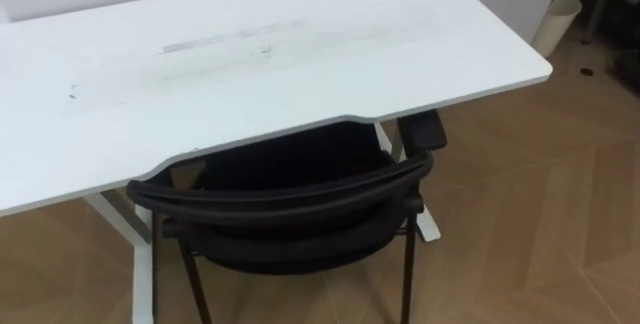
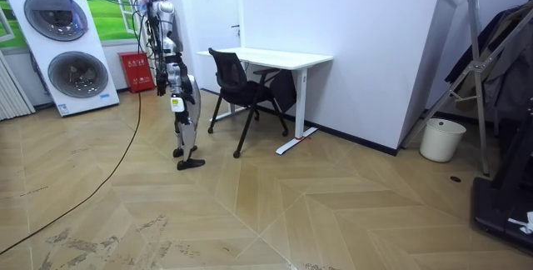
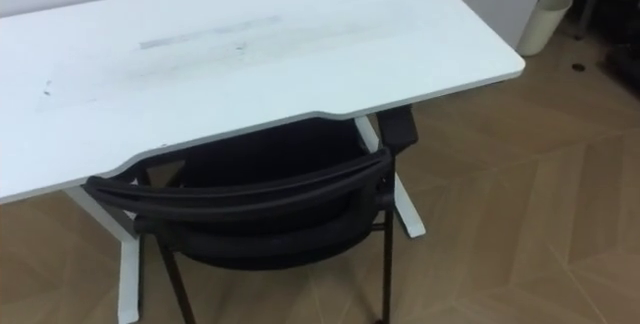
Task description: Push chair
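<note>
- The black chair [image 1: 290, 199] stands at the near side of the white tabletop [image 1: 250, 54], its seat tucked partly beneath it
- The chair's curved backrest lies just outside the tabletop's front edge, beside the shallow cut-out in that edge, and is turned slightly askew to it
- One armrest [image 1: 425, 132] shows on the robot's right, beneath the tabletop's edge and close to a white table leg [image 1: 140, 254]
- The tabletop carries faint grey scuff marks along its middle
- A pale waste bin [image 1: 556, 19] stands on the wooden floor [image 1: 540, 224] past the tabletop's far right corner, well apart from the chair
- In the room view the robot stands upright on the floor just behind the chair, facing it and the wall beyond
- Its right hand [image 2: 176, 101] hangs low by the hip, apart from the backrest; it is too small there to tell whether it is open or closed
- Two stacked washing machines [image 2: 67, 49] stand against the wall behind the robot
</note>
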